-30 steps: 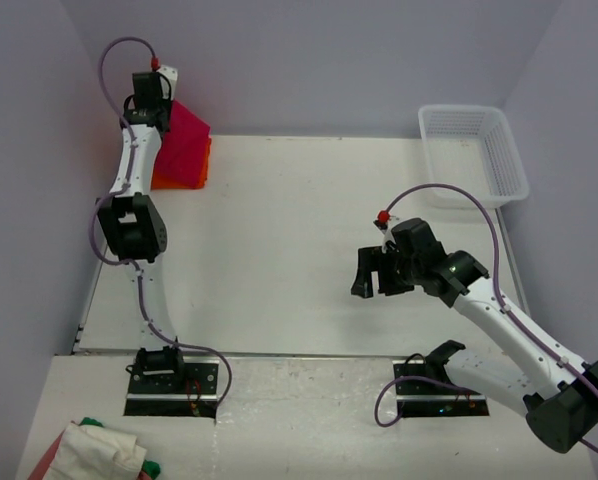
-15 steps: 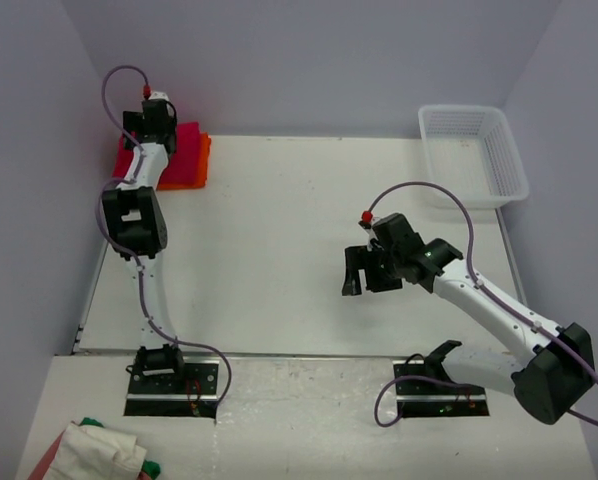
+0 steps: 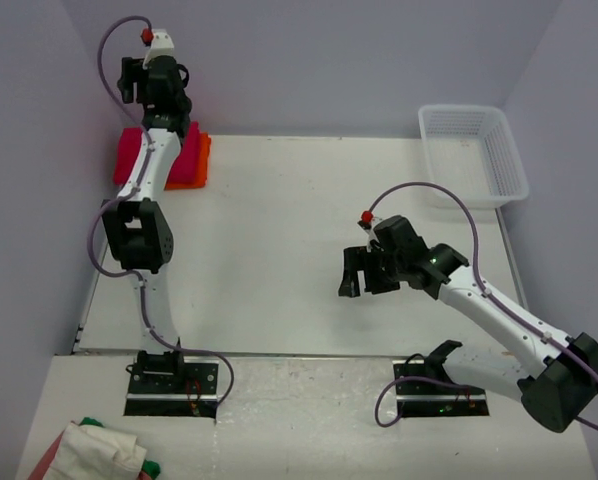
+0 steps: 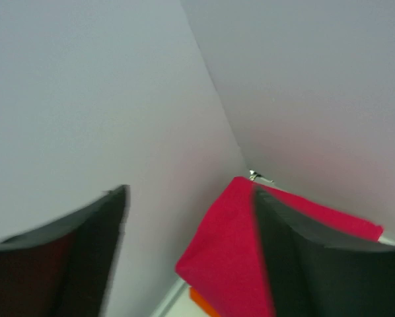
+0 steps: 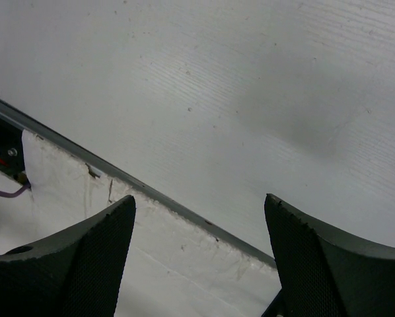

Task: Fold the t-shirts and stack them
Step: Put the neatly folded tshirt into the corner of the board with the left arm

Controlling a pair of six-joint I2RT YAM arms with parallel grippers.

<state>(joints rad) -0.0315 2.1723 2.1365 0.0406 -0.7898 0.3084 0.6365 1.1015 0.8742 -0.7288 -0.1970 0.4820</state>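
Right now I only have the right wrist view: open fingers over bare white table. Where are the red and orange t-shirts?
Observer: The crimson-red cloth t-shirt lies folded on top of the bright orange cloth t-shirt, at the far left corner of the white table.
Operator: Left gripper on them?
Observer: No. The left gripper is open and raised above the stack, nothing between its fingers.
Operator: Anything on my side?
Observer: A white plastic mesh basket at the far right corner, well beyond your right gripper.
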